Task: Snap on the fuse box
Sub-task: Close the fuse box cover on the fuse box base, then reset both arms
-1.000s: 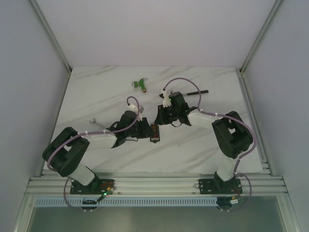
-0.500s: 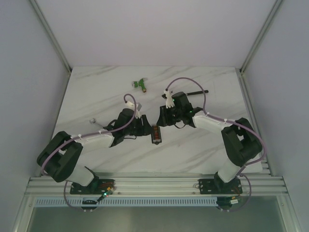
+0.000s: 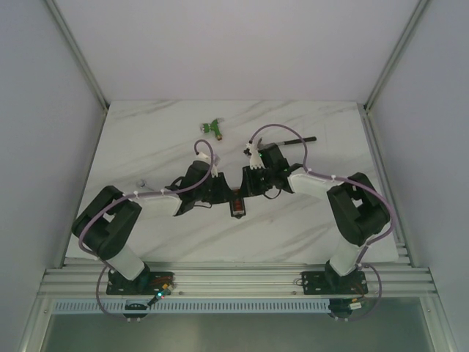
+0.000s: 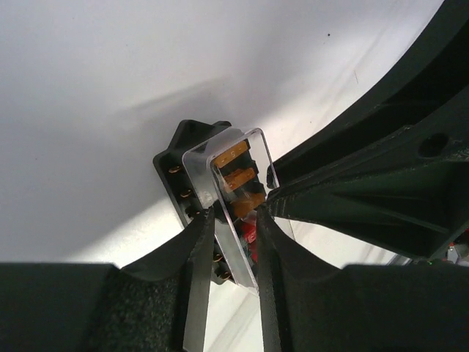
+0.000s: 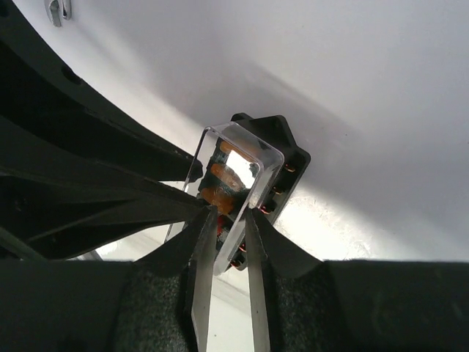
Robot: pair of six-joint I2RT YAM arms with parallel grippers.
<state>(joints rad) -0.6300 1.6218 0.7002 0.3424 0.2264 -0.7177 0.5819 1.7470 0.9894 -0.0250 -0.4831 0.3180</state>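
The left gripper (image 4: 234, 214) is closed to a narrow gap, its fingers pinching one long side of the clear lid (image 4: 226, 150) near one end. The right gripper (image 5: 231, 213) pinches the same lid from the opposite long side, just as narrowly. Directly under both sits the fuse box (image 4: 183, 143), flat on the table (image 4: 110, 88). Holding it at both long sides probably squares the lid over the box, so a downward press can snap it on.

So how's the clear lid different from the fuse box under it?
The lid is see-through; the fuse box is black. The lid is narrower, so the box's edges stick out either side. The lid sits on top, covering the orange fuses; the box lies underneath. Both are long rectangles, lined up lengthwise.
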